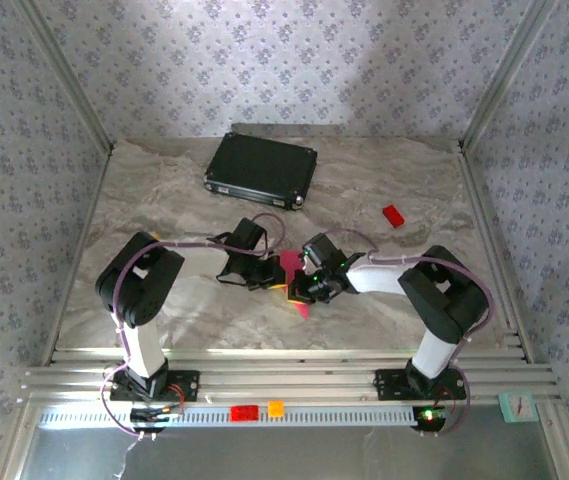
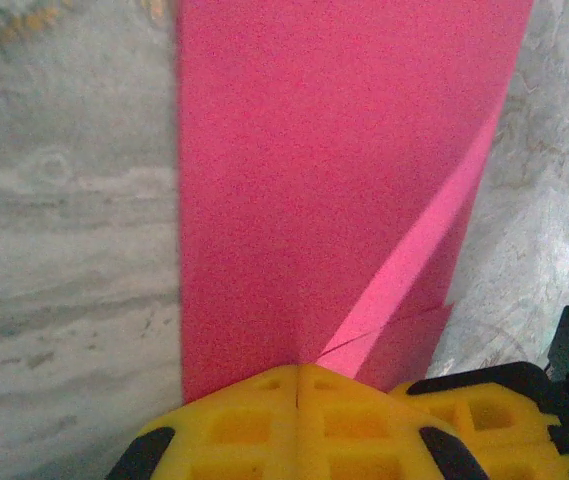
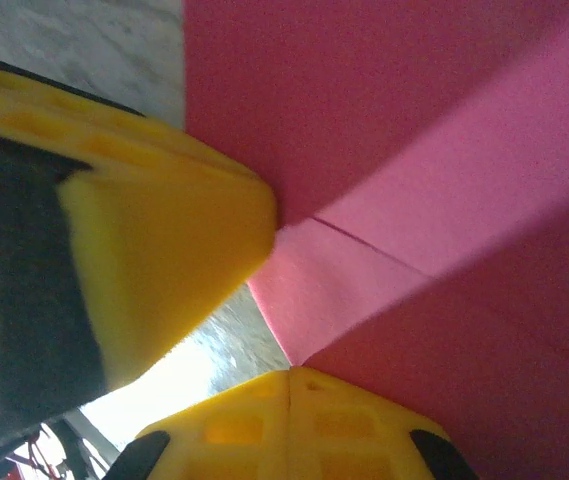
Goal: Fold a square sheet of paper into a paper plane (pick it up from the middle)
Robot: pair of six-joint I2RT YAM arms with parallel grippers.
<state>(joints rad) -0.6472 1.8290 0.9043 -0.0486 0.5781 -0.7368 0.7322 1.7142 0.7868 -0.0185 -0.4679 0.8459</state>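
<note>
The magenta-pink sheet of paper [image 1: 292, 268] is partly folded and sits between both grippers at the table's middle. In the left wrist view the paper [image 2: 314, 180] stretches ahead as a long strip with a lighter diagonal flap, its creases running into my left gripper [image 2: 297, 372], whose yellow jaws are closed together on its near edge. In the right wrist view the paper [image 3: 414, 130] comes to a folded corner at my right gripper [image 3: 291, 376], shut on that corner. The left gripper's yellow finger [image 3: 164, 250] presses close beside it. From above, the left gripper [image 1: 272, 284] and right gripper [image 1: 300, 290] nearly touch.
A black case [image 1: 261, 167] lies at the back of the marble table [image 1: 164, 180]. A small red block [image 1: 393, 215] rests at the right. A red block [image 1: 244, 412] and an orange cube [image 1: 275, 408] sit on the front rail.
</note>
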